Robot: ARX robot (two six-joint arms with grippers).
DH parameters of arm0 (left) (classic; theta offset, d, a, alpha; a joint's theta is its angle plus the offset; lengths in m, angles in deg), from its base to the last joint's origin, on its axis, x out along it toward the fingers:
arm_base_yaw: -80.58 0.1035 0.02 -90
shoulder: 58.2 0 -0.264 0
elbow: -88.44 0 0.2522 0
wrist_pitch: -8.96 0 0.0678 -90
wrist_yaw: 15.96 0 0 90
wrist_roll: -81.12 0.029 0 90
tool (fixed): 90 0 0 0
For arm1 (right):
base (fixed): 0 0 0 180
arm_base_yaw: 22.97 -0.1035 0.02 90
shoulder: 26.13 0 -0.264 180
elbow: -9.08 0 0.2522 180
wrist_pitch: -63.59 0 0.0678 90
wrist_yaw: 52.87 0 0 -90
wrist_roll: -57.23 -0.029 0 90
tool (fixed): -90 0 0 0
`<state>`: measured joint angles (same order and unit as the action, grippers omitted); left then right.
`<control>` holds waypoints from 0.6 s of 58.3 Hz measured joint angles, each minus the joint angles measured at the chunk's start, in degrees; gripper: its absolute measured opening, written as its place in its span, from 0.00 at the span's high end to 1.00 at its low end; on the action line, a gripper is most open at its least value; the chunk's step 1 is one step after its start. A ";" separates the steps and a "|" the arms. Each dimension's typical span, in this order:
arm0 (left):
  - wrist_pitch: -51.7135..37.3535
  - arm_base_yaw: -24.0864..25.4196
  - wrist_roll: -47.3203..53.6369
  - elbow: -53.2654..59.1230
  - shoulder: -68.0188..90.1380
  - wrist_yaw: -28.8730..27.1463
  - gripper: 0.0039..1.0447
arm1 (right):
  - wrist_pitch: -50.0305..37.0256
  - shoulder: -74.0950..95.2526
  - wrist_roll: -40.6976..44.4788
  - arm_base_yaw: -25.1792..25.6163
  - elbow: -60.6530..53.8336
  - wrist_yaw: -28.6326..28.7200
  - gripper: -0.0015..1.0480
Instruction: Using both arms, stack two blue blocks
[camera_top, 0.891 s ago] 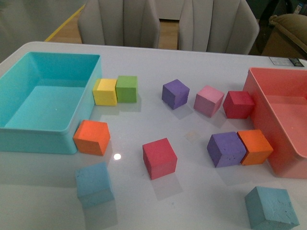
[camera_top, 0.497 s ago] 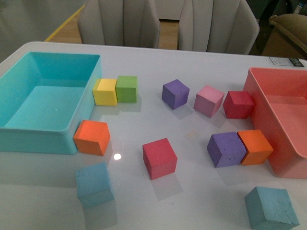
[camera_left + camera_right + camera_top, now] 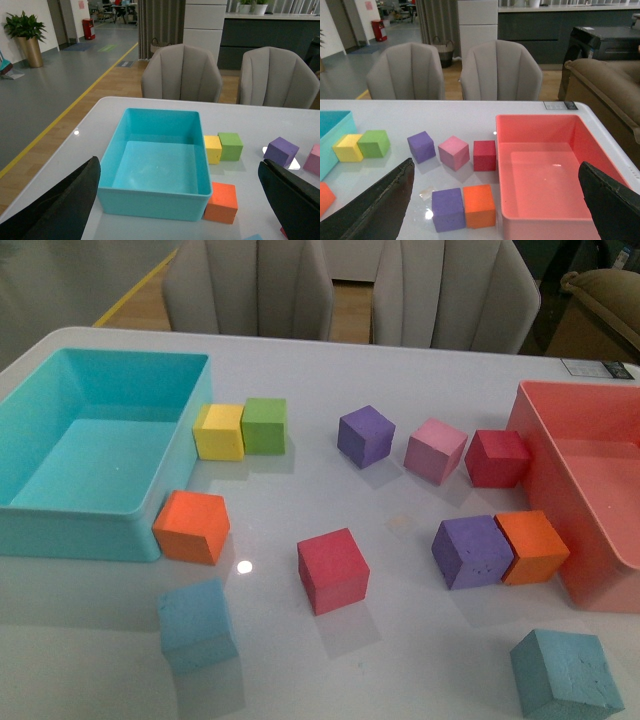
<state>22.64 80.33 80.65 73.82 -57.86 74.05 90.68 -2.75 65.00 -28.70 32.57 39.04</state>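
Two light-blue blocks lie near the table's front edge in the front view: one (image 3: 197, 625) at the front left, a more teal one (image 3: 566, 674) at the front right. A corner of the left one shows at the lower edge of the left wrist view (image 3: 254, 237). No arm shows in the front view. My left gripper (image 3: 182, 205) is open and empty, held high on the near side of the turquoise bin (image 3: 155, 157). My right gripper (image 3: 500, 205) is open and empty, high on the near side of the pink bin (image 3: 547, 175) and the cubes beside it.
The turquoise bin (image 3: 95, 455) stands at the left, the pink bin (image 3: 590, 490) at the right. Between them lie yellow (image 3: 219, 432), green (image 3: 264, 425), orange (image 3: 191, 526), red (image 3: 332, 570), purple (image 3: 365, 435), pink (image 3: 435, 450), dark red (image 3: 496, 458), purple (image 3: 471, 551) and orange (image 3: 532, 546) cubes. Chairs stand behind the table.
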 joint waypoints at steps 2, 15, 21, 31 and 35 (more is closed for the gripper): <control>0.00 0.00 0.00 0.00 0.00 -0.04 0.08 | -2.73 6.12 -0.31 -1.22 0.90 -0.07 0.09; 0.00 0.00 0.00 0.00 0.00 -0.02 0.08 | -18.51 38.34 -8.04 -4.37 6.62 -2.08 0.09; 0.00 0.00 0.00 0.00 0.00 -0.02 0.08 | -22.95 50.71 -11.08 -5.44 8.55 -3.89 0.09; 0.00 0.00 0.00 0.00 0.00 0.00 0.08 | -26.93 64.92 -15.02 -6.43 11.06 -5.79 0.09; 0.00 0.00 0.00 0.00 0.00 -0.02 0.08 | -27.78 69.35 -16.24 -6.40 12.17 -6.78 0.09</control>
<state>22.64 80.33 80.65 73.82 -57.86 74.03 62.90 66.60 48.76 -35.11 44.75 32.27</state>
